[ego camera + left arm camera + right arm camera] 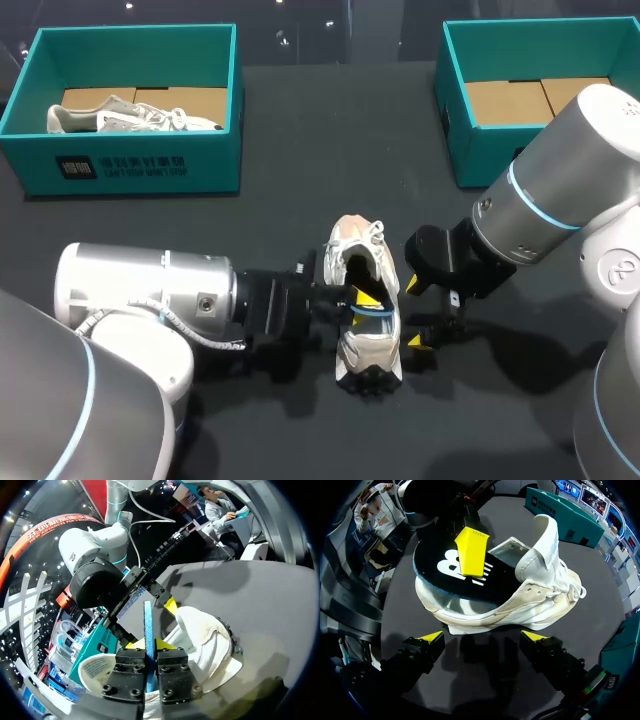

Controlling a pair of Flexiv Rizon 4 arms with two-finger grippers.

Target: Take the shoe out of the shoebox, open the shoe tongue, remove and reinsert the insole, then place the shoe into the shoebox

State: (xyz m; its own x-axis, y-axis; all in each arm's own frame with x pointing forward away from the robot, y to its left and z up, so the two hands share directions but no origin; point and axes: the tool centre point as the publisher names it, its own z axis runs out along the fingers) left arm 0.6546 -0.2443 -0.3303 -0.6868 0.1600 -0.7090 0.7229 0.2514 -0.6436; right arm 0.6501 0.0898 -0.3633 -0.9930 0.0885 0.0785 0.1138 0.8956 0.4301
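On the dark tabletop (pixel 300 150), near the middle of its near edge, our white-and-beige sneaker (pixel 350 240) stands with its long axis running far to near and its toe toward the far edge. Its black, blue-edged insole (pixel 445 565) is clamped in our left gripper (pixel 149 642). Our right gripper (pixel 414 313) waits just beside the shoe, fingers apart.

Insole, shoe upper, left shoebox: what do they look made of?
Insole: likely foam, judging by its soft-looking blue edge, with a matte black fabric-like top.
Shoe upper: white and beige textile with leather-like overlays, probably; cloth laces.
Left shoebox: cardboard, with matte teal walls and a brown floor.
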